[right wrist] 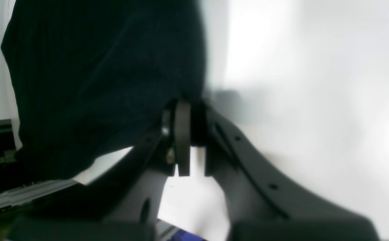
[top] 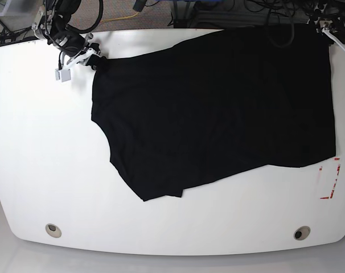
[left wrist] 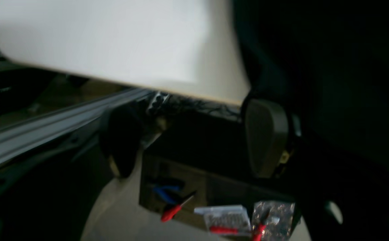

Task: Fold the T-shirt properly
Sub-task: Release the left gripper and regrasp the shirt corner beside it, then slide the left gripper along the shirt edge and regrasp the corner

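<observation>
Two tools are working at the far edge of the cloth, and only one is gripping it. The right tool (right wrist: 190,134) is pinching narrow, with its pads closing on a fold of the T-shirt (right wrist: 97,83). From that pinch the black fabric is spreading away to one side of the tool, while the white surface (top: 41,142) is showing bare on the other side.

The left tool (left wrist: 194,140) is standing wide, holding nothing. One of its fingers (left wrist: 268,137) is sitting well above the dark mass of cloth.

Seen from the base camera, the garment is lying flat and stretching lengthwise from the right tool's corner across to the corner near the left tool, so its long axis is running along the line between the two tools. The rest of the body is extending away from both tools toward the opposite edge of the surface. The hem is sloping, so it is reaching further out from the right tool than from the left.

Judging by this layout, the coming move is depending on the left tool. The cloth is lying well below its open jaws, so it is probably needing a reach down and a close. With both far corners held, that long edge could be carried over the body for the fold.
</observation>
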You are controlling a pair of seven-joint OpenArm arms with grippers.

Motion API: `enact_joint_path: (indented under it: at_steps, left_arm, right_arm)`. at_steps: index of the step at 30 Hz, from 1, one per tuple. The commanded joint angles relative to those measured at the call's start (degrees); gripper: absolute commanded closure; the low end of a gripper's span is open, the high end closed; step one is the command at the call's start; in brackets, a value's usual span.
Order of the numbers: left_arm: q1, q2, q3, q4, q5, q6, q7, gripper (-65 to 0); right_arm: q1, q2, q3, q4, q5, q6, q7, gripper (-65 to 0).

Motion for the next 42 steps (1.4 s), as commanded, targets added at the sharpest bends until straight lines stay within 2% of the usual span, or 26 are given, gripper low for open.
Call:
enact_joint_path:
  at_steps: [1,3,10,14,23,26,29,32,33,37,42]
  left_arm:
    - [0.86,-0.51,-0.21,0.90,-0.27,0.36,-0.59,-45.3]
    - [0.94,0.19,-0.39,0.90,-1.59,0.36,-0.59,-45.3]
    - [1.91,0.36,-0.30,1.17,-12.93,0.36,0.46,-45.6]
    - [2.88,-1.22,-0.65,1.08,-20.93,0.36,2.40,-45.1]
    - [-1.87,-1.83,-1.62,1.34,-21.28,0.36,2.31,-45.0]
    - [-3.28,-2.89,1.72,2.84,-19.26,0.36,2.31,-39.7]
    - [-6.09,-3.42,8.58,3.36,-12.84,0.36,2.31,-22.8]
    - [-8.81,-2.98,12.36,3.19,-6.34,0.36,2.31,-9.2]
    - [-9.52,-2.80,13.41,3.19,-4.14,0.36,2.31,-6.8]
    - [-11.89,0.28,17.28,3.19,5.09,0.36,0.90,-5.4]
    - [-12.07,1.51,22.20,0.81,11.59,0.36,-4.46,-5.4]
  right_arm:
    - [-0.02,0.69,0.19,1.02,0.53,0.18,0.39,-3.5]
    - [0.07,0.69,0.10,1.02,0.53,0.18,0.39,-3.5]
    - [0.68,0.69,0.10,1.02,0.53,0.18,0.39,-3.5]
    - [0.68,0.78,0.10,1.02,0.53,0.18,0.39,-3.5]
    - [0.68,0.61,0.01,0.94,0.53,0.27,0.39,-3.5]
    - [0.77,0.69,0.01,0.94,0.53,0.27,0.39,-3.5]
    - [0.77,0.78,0.01,0.85,0.53,0.27,0.39,-3.5]
    - [0.77,0.61,0.01,0.85,0.53,0.27,0.39,-3.5]
    - [0.77,0.61,0.01,0.94,0.53,0.27,0.39,-3.5]
    - [0.86,0.52,-0.08,0.94,0.53,0.27,0.39,-3.5]
    - [0.86,0.52,-0.08,0.94,0.53,0.27,0.39,-3.5]
